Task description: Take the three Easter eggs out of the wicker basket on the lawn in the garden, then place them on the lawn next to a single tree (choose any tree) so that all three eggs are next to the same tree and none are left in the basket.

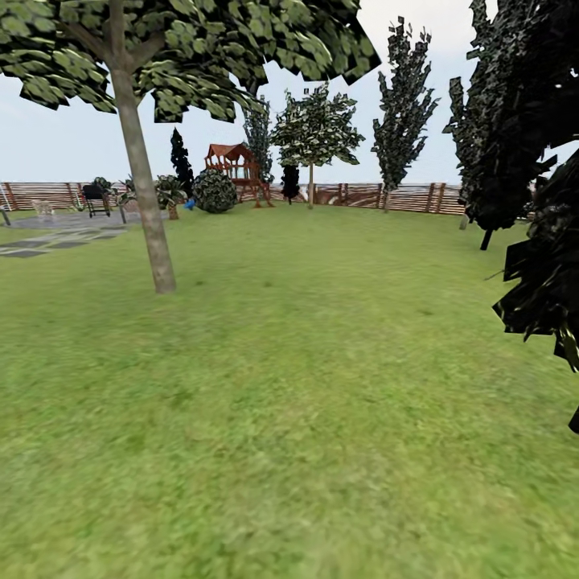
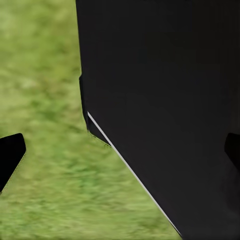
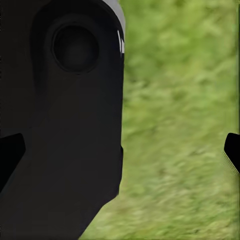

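The lawn (image 1: 289, 386) spreads wide and green ahead of me in the head view. A tree (image 1: 145, 185) with a thin grey-brown trunk stands at the left, its crown overhead. The three Easter eggs and the wicker basket are out of view. In the left wrist view my left gripper (image 2: 120, 152) is open, its dark fingertips (image 2: 11, 156) far apart over grass, with a black part of my own body (image 2: 165, 100) behind. My right gripper (image 3: 120, 152) is open too, its fingertips (image 3: 232, 151) wide apart with nothing between them.
A slatted brown fence (image 1: 402, 197) rings the far side of the garden. A round bush (image 1: 214, 191), a red play structure (image 1: 235, 165) and a paved patio (image 1: 56, 233) lie far left. More trees (image 1: 312, 137) stand ahead, and dark foliage (image 1: 547, 273) hangs close at the right.
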You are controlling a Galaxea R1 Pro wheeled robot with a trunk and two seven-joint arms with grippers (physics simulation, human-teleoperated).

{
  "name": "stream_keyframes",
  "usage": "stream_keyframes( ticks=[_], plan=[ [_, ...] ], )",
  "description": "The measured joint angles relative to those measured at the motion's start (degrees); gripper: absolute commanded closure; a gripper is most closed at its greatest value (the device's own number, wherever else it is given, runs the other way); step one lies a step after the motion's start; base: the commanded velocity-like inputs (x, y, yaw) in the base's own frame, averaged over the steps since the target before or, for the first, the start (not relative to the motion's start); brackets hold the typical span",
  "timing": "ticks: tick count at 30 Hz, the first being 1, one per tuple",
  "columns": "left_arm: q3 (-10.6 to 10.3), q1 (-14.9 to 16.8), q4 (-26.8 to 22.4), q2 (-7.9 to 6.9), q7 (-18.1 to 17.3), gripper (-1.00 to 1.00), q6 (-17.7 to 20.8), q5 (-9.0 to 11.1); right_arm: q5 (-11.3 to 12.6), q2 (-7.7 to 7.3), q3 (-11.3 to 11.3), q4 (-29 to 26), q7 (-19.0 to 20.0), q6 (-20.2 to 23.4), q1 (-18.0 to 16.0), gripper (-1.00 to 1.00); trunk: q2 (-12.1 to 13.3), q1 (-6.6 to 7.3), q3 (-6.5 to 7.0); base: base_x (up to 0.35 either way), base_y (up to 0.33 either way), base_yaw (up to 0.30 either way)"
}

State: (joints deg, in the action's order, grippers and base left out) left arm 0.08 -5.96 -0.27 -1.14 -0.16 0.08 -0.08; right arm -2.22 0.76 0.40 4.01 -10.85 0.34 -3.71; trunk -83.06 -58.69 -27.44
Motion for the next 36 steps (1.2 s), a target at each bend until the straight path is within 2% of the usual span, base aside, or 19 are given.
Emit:
stream_keyframes(
  ticks=[36],
  plan=[
    [0.0,-0.01,-0.04,0.0,0.0,-1.0,0.0,0.0,0.0,-0.08,0.0,0.0,0.0,-0.02,0.0,-1.0,0.0,0.0,0.0,0.335,0.0,0.0]
  ],
)
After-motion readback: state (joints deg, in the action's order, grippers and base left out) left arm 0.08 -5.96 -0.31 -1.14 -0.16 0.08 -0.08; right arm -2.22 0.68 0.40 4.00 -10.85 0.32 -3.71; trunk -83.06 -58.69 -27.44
